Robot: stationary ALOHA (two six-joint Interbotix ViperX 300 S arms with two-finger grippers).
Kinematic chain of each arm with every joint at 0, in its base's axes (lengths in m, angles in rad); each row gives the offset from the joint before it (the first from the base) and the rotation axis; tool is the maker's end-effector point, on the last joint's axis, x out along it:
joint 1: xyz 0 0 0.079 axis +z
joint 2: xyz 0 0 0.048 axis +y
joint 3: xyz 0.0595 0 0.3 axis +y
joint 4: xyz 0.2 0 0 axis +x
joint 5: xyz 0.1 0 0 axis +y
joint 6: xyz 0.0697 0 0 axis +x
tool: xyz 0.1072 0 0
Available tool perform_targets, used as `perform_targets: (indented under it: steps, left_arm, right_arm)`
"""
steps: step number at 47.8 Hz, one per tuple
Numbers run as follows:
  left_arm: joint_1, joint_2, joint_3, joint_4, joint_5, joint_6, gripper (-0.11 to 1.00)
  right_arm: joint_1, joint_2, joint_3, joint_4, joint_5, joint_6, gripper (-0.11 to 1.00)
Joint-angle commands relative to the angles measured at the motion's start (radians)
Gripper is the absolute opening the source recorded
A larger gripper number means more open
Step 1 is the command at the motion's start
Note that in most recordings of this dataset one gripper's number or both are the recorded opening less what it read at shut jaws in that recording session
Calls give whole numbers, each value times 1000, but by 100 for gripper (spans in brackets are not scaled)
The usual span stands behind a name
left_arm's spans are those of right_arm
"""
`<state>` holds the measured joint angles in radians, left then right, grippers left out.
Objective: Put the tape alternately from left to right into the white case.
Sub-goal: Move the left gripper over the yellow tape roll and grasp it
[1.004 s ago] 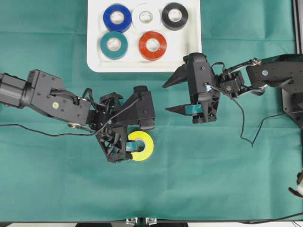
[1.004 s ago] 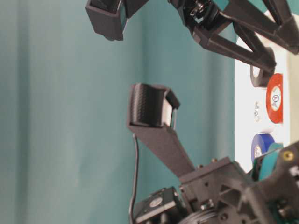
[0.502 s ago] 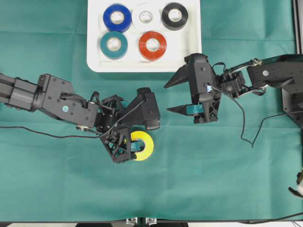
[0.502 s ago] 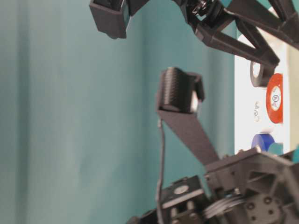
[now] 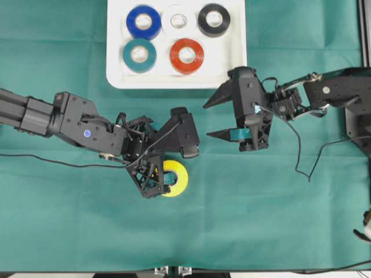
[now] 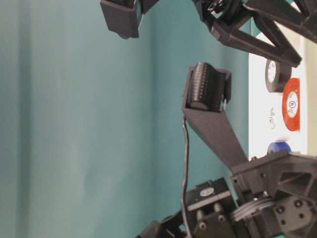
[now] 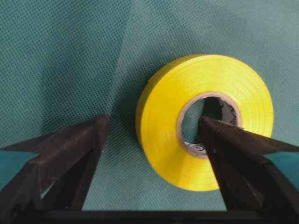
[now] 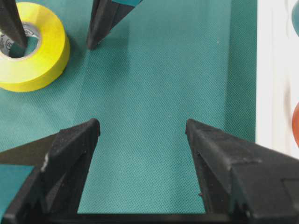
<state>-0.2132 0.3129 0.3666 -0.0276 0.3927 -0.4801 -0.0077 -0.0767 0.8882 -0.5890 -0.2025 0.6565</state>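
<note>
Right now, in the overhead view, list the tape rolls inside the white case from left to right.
Teal roll → blue roll → white roll → red roll → black roll, all lying flat in the white case.

A green cloth [image 5: 278, 220] covers the table. On it lie the white case [image 5: 233, 66], just beyond the right claw [image 5: 211, 119], and a yellow roll [image 5: 175, 178], one left claw [image 5: 168, 159] finger in its core.
</note>
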Motion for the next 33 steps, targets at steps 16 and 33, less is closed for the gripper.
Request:
perform_targets:
  steps: [16,33]
  left_arm:
    - [5,-15,-37,-2,32,2,-4]
    - [5,-26,-41,-2,41,3,-4]
  right_arm:
    - [3,-21,-6,-2,-9,-2,77]
    - [3,-21,-6,0,-9,-2,77]
